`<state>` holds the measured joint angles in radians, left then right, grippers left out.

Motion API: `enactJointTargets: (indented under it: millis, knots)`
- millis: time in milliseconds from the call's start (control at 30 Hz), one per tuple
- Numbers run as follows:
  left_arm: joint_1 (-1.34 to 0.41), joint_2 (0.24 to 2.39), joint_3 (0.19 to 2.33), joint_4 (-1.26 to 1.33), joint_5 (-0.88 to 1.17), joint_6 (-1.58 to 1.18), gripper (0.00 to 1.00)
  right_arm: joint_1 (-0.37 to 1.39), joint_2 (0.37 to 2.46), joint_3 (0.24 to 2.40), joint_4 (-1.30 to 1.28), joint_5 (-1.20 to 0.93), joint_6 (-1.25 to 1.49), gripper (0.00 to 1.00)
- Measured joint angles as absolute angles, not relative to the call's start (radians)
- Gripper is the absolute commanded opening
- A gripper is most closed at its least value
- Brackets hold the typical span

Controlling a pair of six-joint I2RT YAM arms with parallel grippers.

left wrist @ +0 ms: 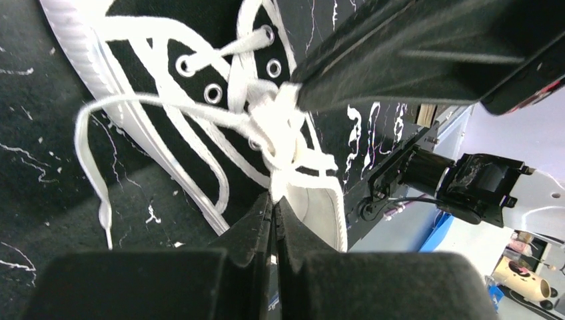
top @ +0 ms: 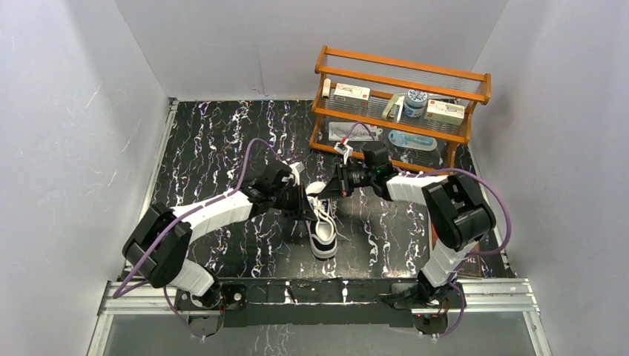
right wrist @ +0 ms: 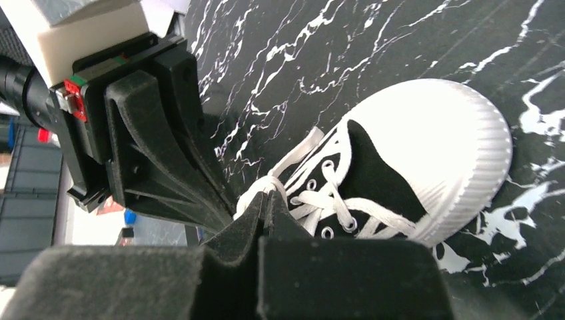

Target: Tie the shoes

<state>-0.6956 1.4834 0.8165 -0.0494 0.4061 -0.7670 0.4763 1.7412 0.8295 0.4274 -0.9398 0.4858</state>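
One small black sneaker [top: 323, 231] with a white sole and toe cap lies mid-table, heel toward the near edge. It shows in the left wrist view [left wrist: 200, 60] and the right wrist view [right wrist: 400, 167]. Its white laces [left wrist: 280, 133] bunch in a knot over the tongue. My left gripper [left wrist: 274, 197] is shut on a lace strand at the knot. My right gripper [right wrist: 268, 195] is shut on another lace strand at the same knot. Both meet above the shoe's opening [top: 317, 194], fingertips almost touching. A loose lace loop [left wrist: 90, 153] hangs beside the shoe.
A wooden shelf rack [top: 400, 111] with boxes, a jar and packets stands at the back right, just behind the right arm. White walls close in the left, back and right sides. The black marbled tabletop [top: 215, 148] lies open at the left.
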Motion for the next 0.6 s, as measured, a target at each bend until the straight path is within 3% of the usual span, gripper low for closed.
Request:
enactJointTargets:
  millis: [600]
  knots:
    - [-0.696, 1.413, 0.741, -0.084, 0.472, -0.828, 0.0, 0.469, 1.658, 0.773, 0.337, -0.727, 0.506, 0.0]
